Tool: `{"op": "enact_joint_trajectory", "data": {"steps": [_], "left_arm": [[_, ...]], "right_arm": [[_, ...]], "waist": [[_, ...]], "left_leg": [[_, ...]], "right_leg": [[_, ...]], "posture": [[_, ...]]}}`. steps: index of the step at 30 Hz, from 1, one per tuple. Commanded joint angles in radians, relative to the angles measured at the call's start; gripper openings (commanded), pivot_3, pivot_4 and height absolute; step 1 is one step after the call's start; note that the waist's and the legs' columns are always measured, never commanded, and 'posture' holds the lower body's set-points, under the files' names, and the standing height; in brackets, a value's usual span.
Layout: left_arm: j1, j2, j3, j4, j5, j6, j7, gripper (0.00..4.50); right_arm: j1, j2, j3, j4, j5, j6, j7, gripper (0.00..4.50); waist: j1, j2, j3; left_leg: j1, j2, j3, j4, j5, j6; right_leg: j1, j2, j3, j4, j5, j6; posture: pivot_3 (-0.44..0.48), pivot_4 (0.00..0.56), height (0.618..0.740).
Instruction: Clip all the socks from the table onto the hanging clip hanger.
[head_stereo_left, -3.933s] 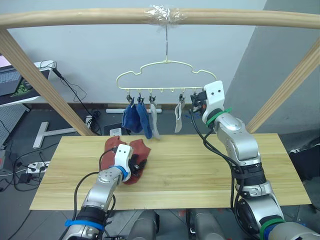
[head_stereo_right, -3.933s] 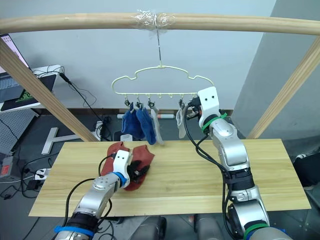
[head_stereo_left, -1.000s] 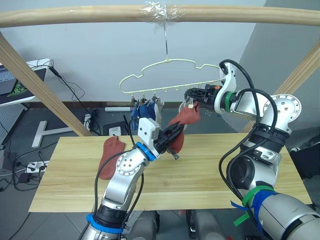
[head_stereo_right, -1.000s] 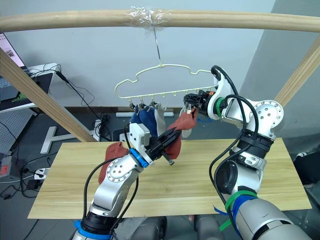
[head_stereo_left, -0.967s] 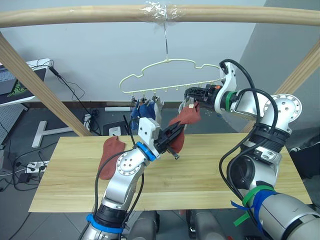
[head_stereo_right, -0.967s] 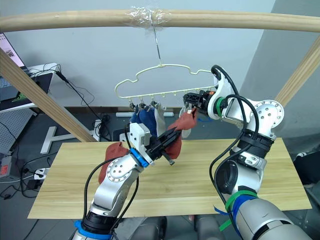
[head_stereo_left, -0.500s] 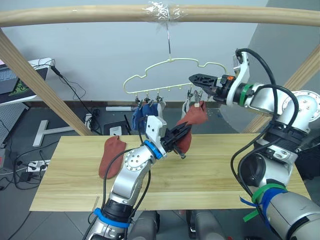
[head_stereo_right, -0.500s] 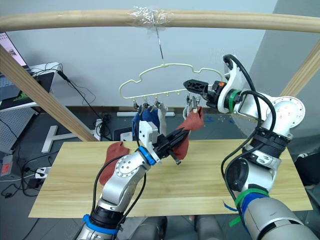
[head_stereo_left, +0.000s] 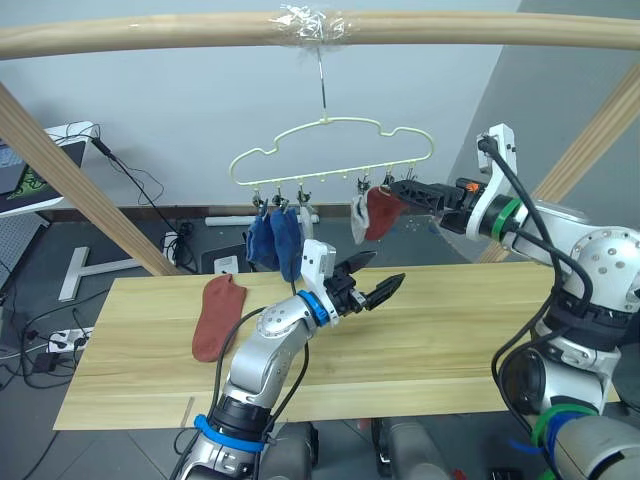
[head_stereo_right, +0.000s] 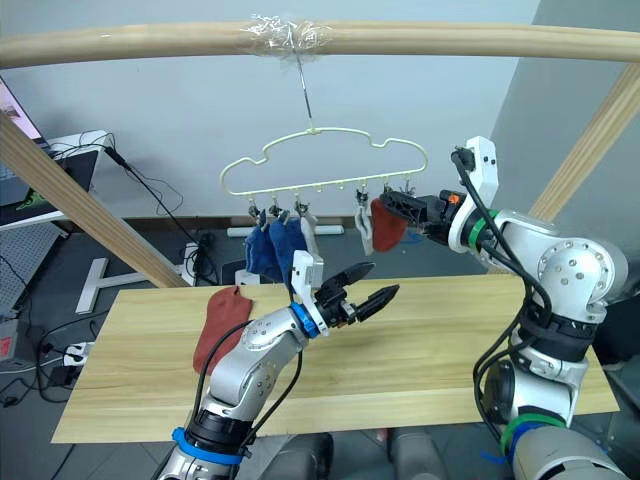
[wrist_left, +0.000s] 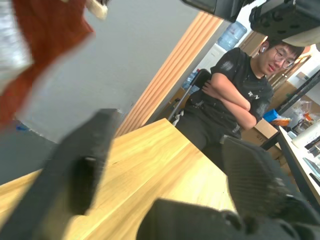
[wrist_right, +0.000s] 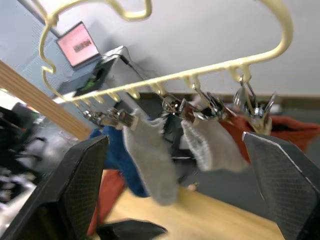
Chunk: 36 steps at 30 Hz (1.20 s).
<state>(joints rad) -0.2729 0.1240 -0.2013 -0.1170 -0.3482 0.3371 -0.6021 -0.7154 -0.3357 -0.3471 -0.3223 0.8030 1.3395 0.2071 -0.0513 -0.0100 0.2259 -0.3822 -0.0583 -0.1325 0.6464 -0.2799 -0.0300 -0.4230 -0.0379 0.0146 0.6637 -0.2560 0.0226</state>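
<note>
1. A rust-red sock (head_stereo_left: 380, 211) hangs clipped at the right end of the clip hanger (head_stereo_left: 330, 150), beside two grey and two blue socks.
2. The last rust-red sock (head_stereo_left: 215, 314) lies on the table (head_stereo_left: 450, 340), left of centre.
3. The left gripper (head_stereo_left: 378, 284) hovers open and empty over the table; the right gripper (head_stereo_left: 400, 188) is spread open beside the clips.
4. Likely next: the left gripper must reach back for the remaining sock.

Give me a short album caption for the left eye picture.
Five socks hang from the clip hanger, one rust-red sock waits on the table, both hands open: left hand, right hand.
</note>
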Motion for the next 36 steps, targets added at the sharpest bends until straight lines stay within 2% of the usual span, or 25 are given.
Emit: {"op": "enact_joint_trajectory", "data": {"steps": [1, 4, 7, 10, 12, 16, 17, 19, 21, 36], "left_arm": [[0.020, 0.040, 0.029, -0.077, -0.007, 0.002, -0.006, 4.48], [0.030, 0.067, 0.041, -0.100, -0.012, 0.008, -0.007, 4.48], [0.040, 0.114, 0.071, -0.135, -0.022, 0.017, -0.019, 4.48], [0.041, 0.187, 0.134, -0.198, -0.063, 0.056, -0.040, 4.50], [0.042, 0.229, 0.157, -0.228, -0.086, 0.078, -0.057, 4.50], [0.029, 0.277, 0.187, -0.249, -0.114, 0.097, -0.076, 4.50], [0.021, 0.280, 0.189, -0.248, -0.116, 0.098, -0.076, 4.50], [0.010, 0.283, 0.189, -0.242, -0.116, 0.095, -0.074, 4.50], [-0.004, 0.280, 0.185, -0.236, -0.114, 0.091, -0.072, 4.50], [-0.019, 0.280, 0.189, -0.258, -0.123, 0.094, -0.070, 4.50]], "right_arm": [[0.072, -0.028, 0.079, -0.102, -0.050, -0.132, 0.040, 4.50], [0.130, -0.061, 0.149, -0.135, -0.104, -0.219, 0.066, 4.50], [0.216, -0.106, 0.260, -0.167, -0.234, -0.383, 0.090, 4.50], [0.277, -0.038, 0.305, -0.161, -0.338, -0.511, 0.005, 3.87], [0.293, -0.019, 0.340, -0.155, -0.408, -0.574, -0.024, 3.18], [0.307, 0.025, 0.359, -0.123, -0.505, -0.680, -0.077, 3.18], [0.310, 0.037, 0.361, -0.114, -0.522, -0.700, -0.088, 3.04], [0.314, 0.052, 0.372, -0.100, -0.553, -0.729, -0.096, 2.63], [0.313, 0.066, 0.387, -0.085, -0.584, -0.741, -0.107, 1.94], [0.257, 0.164, 0.380, 0.046, -0.696, -0.794, -0.161, 1.94]], "waist": [[-0.001, 0.000, 0.000], [0.000, 0.000, 0.001], [0.003, -0.001, 0.001], [0.001, -0.002, 0.002], [0.001, -0.002, 0.003], [0.012, -0.002, 0.003], [0.017, -0.002, 0.003], [0.021, -0.002, 0.003], [0.023, -0.002, 0.003], [0.022, -0.002, 0.003]], "left_leg": [[0.000, 0.000, 0.000, 0.000, 0.000, 0.000], [0.000, 0.000, 0.001, 0.000, 0.000, 0.000], [0.000, 0.000, 0.000, 0.001, 0.000, 0.000], [0.001, 0.001, 0.000, 0.000, 0.000, -0.001], [0.001, 0.001, 0.000, 0.000, 0.001, -0.002], [0.002, 0.000, 0.000, 0.001, 0.003, -0.005], [0.001, 0.000, 0.000, 0.001, 0.003, -0.005], [0.001, 0.000, 0.000, 0.000, 0.003, -0.006], [0.001, 0.000, 0.000, 0.000, 0.003, -0.006], [0.002, 0.000, 0.000, 0.000, 0.003, -0.006]], "right_leg": [[0.000, 0.000, 0.000, 0.000, 0.000, 0.000], [0.000, 0.000, 0.001, 0.000, 0.000, 0.000], [0.000, 0.000, 0.000, -0.001, 0.000, 0.001], [0.000, 0.000, 0.000, 0.000, 0.000, 0.001], [0.000, 0.001, 0.000, 0.001, 0.000, 0.001], [0.001, 0.000, 0.001, -0.001, 0.000, 0.001], [0.001, 0.000, 0.001, -0.001, 0.000, 0.001], [0.000, 0.000, 0.001, -0.001, 0.000, 0.001], [0.000, 0.000, 0.000, -0.001, 0.000, 0.001], [0.000, 0.000, 0.001, 0.000, 0.000, 0.000]], "posture": [[-0.046, 0.244, 0.740], [-0.046, 0.244, 0.740], [-0.038, 0.243, 0.740], [-0.012, 0.241, 0.740], [-0.012, 0.241, 0.740], [0.005, 0.231, 0.740], [0.005, 0.231, 0.740], [0.012, 0.223, 0.740], [0.012, 0.223, 0.740], [0.024, 0.206, 0.740]]}}
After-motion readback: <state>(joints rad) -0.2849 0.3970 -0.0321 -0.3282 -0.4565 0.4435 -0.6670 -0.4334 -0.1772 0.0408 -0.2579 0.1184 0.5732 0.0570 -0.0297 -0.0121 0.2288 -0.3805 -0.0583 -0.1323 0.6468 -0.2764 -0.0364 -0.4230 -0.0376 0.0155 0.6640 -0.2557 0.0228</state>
